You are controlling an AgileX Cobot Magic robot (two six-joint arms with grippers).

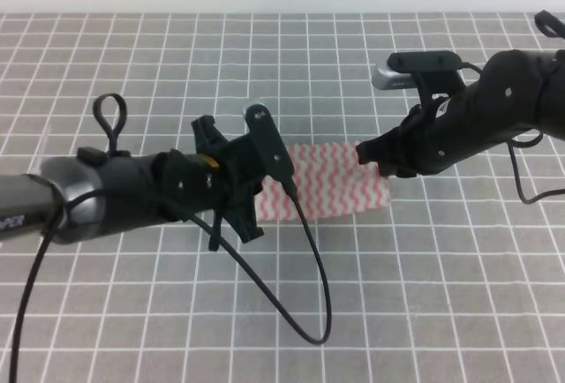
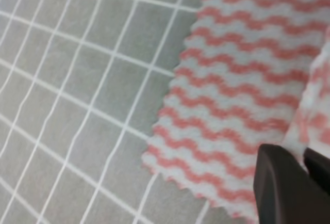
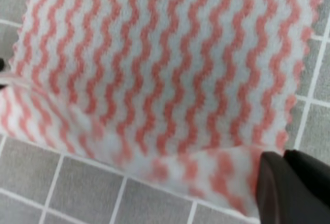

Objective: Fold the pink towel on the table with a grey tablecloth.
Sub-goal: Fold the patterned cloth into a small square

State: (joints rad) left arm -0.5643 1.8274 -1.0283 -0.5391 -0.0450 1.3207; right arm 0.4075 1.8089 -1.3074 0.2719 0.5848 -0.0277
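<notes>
**Pink towel pinched at both ends, mid-desk**

Pink-and-white zigzag cloth, i.e. the pink towel (image 1: 331, 184), lies approx. at the middle of the desk (image 1: 424, 312), well away from every desk edge; grey gridded tablecloth all round it. In the high view it reads as a wide strip running left-right.

L claw (image 1: 265, 191) sits on the towel's left end. L wrist cam: dark fingers (image 2: 278, 188) closed on a raised fold of towel at the lower right of frame, w/ the rest of the cloth flat on the desk and its pinked edge showing.

R claw (image 1: 381, 164) is at the towel's right end, toward the desk's far edge. R wrist cam: its fingers (image 3: 289, 188) are pinched together on the towel's near edge, which is lifted and curled over the flat part; blurred close up.

A black cable (image 1: 309, 259) loops from the L arm over the desk toward the near edge.
</notes>
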